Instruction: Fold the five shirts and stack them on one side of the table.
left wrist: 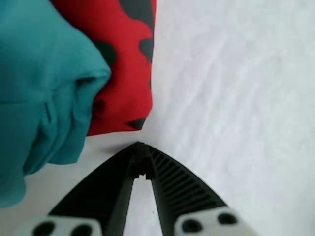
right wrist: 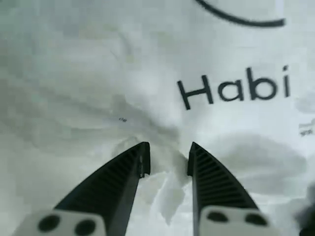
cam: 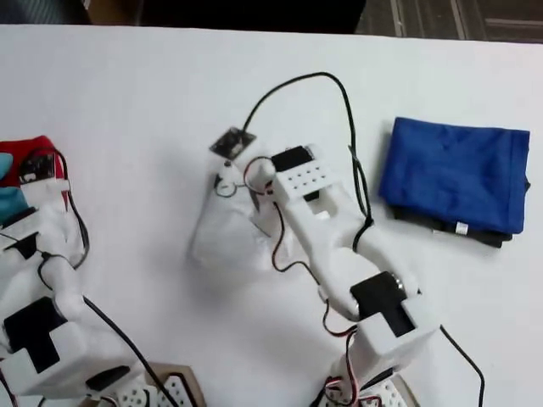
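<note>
Straddling white shirt (right wrist: pixel 88 69) crease, right tool (right wrist: pixel 167 153) parted, perhaps touching cloth.

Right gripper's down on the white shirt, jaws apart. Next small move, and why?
Probably close the right gripper on the ridge of the white shirt bunched between its fingertips. The jaws stand apart with that cloth rising in the gap, so nothing is gripped yet, and a pinch seems needed before any lift or fold. The blue shirt already lies folded off to one side.
</note>
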You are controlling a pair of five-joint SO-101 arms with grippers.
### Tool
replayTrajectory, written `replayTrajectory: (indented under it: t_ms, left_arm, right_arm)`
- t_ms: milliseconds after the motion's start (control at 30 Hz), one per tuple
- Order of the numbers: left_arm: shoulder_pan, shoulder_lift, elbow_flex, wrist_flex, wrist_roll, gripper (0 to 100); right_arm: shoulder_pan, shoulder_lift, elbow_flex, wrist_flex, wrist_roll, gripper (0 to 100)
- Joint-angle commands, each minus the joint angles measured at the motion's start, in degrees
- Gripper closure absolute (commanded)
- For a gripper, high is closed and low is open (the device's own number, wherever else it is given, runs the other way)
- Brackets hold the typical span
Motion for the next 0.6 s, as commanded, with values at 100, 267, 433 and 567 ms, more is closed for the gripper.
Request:
replayTrajectory:
  t_ms: [100,267,433,567]
  left_arm:
    - [-0.4,-1.1,0.1,-0.4,0.6,97]
    - [-0.4,-1.1,0.1,-0.4,0.6,97]
    - [-0.4,-1.1,0.1,-0.4,0.6,97]
    - [-0.4,-1.1,0.1,-0.4,0.6,97]
  right_arm:
    - [0.1,-2.2,-2.0,10.0,1.7,86.5]
    - [0.8,-8.1,-2.0,17.1,5.3,86.5]
    - [4.4,-16.3,-2.5,16.9,6.3,86.5]
    - [10.5,-19.7,-2.3,5.4,-0.9,86.1]
